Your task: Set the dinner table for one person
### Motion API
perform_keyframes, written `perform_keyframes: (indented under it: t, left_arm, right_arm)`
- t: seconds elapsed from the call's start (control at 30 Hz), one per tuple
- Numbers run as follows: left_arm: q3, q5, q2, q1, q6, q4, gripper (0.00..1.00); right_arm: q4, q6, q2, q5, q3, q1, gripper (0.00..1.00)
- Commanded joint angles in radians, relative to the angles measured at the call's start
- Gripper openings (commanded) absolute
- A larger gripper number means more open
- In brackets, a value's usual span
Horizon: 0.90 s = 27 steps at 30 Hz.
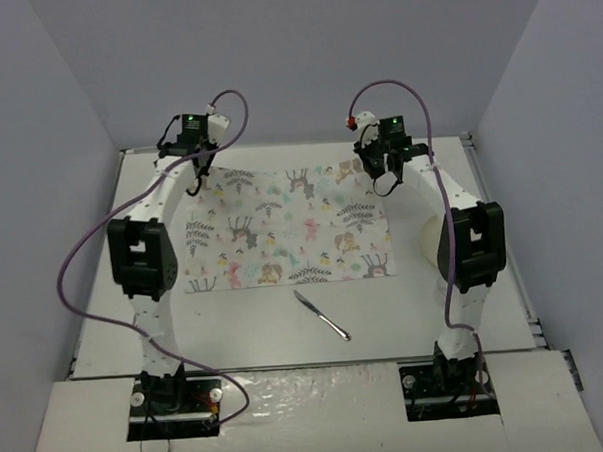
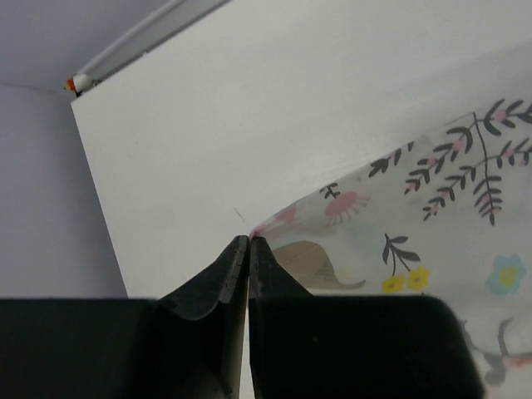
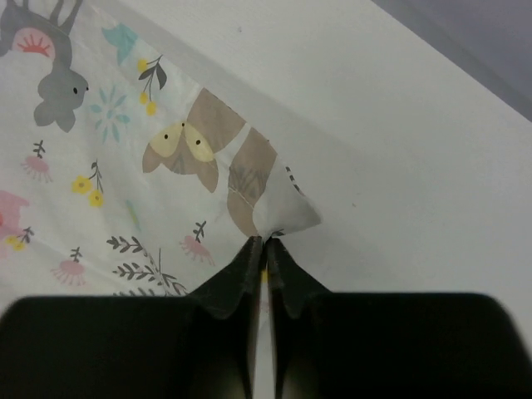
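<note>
Soft, even light is falling from above, leaving the table [image 1: 405, 302] bright with only faint shadows. Mild glare is shining off the glossy near ledge [image 1: 320, 410]. In both wrist views the dark fingers [image 2: 218, 287] are blurring near the lens, while the mat [image 3: 100, 174] is showing sharp.

Plain pale lavender walls [image 1: 294, 56] all round

Bare table [image 1: 216, 330] at six o'clock of the mat [image 1: 292, 226] gives passage, save a knife [image 1: 321, 315] (lying slantwise), while the left arm [image 1: 138, 255] and right arm [image 1: 470, 244] block nine and three o'clock.
</note>
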Motion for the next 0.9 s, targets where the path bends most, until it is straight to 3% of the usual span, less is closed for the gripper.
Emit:
perform_keyframes:
  t: [0.0, 0.07, 0.13, 0.17, 0.3, 0.4, 0.47, 0.6, 0.77, 0.87]
  left_arm:
    - [0.161, -0.150, 0.014, 0.015, -0.001, 0.123, 0.38]
    - [0.226, -0.191, 0.049, 0.016, -0.006, 0.137, 0.80]
    - [0.264, -0.218, 0.055, 0.020, -0.004, 0.145, 0.92]
    - [0.269, -0.221, 0.054, 0.019, 0.001, 0.145, 0.93]
    - [0.252, -0.232, -0.017, 0.030, -0.009, 0.164, 0.94]
    - [0.195, -0.214, -0.104, 0.034, -0.023, 0.167, 0.94]
    - [0.090, -0.176, -0.190, 0.036, -0.040, 0.160, 0.89]
    - [-0.146, -0.082, -0.353, 0.033, -0.069, 0.168, 0.88]
    - [-0.492, 0.057, -0.526, 0.034, -0.095, 0.235, 0.86]
    - [-0.569, 0.118, -0.530, 0.033, -0.114, 0.188, 0.57]
  right_arm:
    - [0.106, 0.007, 0.048, 0.125, 0.108, 0.006, 0.68]
    - [0.122, -0.004, 0.065, 0.197, 0.133, 0.018, 0.89]
    - [0.127, -0.007, 0.068, 0.268, 0.173, 0.024, 0.91]
    - [0.127, -0.007, 0.064, 0.278, 0.177, 0.025, 0.92]
    - [0.138, -0.029, -0.005, 0.376, 0.174, 0.040, 0.97]
    - [0.137, -0.035, -0.107, 0.347, 0.111, 0.046, 0.85]
    - [0.129, -0.023, -0.197, 0.297, 0.025, 0.055, 0.81]
    - [0.069, -0.009, -0.306, 0.222, -0.112, 0.067, 0.81]
    - [-0.041, -0.018, -0.360, 0.072, -0.200, 0.082, 0.60]
    - [-0.121, -0.019, -0.339, 0.033, -0.208, 0.098, 0.28]
